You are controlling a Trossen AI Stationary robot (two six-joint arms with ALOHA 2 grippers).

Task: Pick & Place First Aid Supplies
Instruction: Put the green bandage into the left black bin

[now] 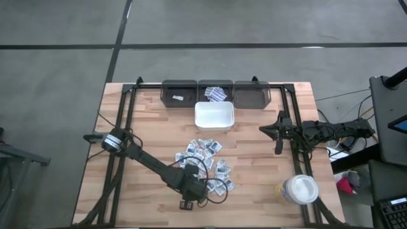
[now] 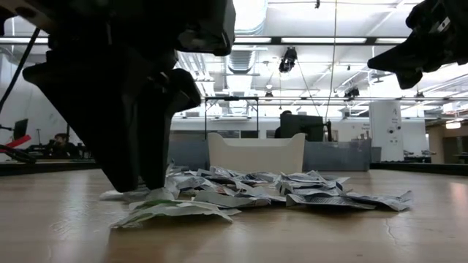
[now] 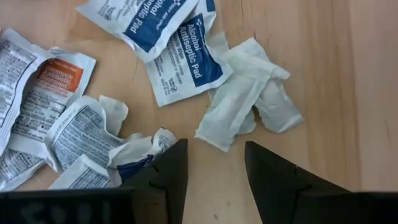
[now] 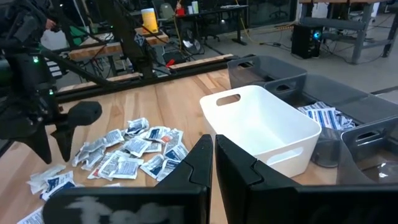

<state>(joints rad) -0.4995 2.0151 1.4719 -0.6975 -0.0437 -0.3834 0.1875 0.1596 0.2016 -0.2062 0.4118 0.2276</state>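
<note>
The first aid supplies (image 1: 207,159) lie in a loose pile of several small white sachets with blue-grey print at the table's middle, flat on the wood (image 2: 278,188). My left gripper (image 1: 194,187) stands at the pile's near left edge, pointing down, low over the table (image 2: 139,179). It is open (image 3: 214,154), with bare wood between its fingers. A plain white sachet (image 3: 239,109) lies just ahead, and a crumpled one (image 3: 140,155) lies beside one finger. My right gripper (image 1: 277,135) hangs shut (image 4: 213,149) above the table's right side, away from the pile.
A white bin (image 1: 213,116) stands beyond the pile. Behind it are three dark bins; the middle one (image 1: 215,93) holds blue-printed sachets and the left one (image 1: 179,95) a small white item. A white round tub (image 1: 297,189) sits near the right near corner.
</note>
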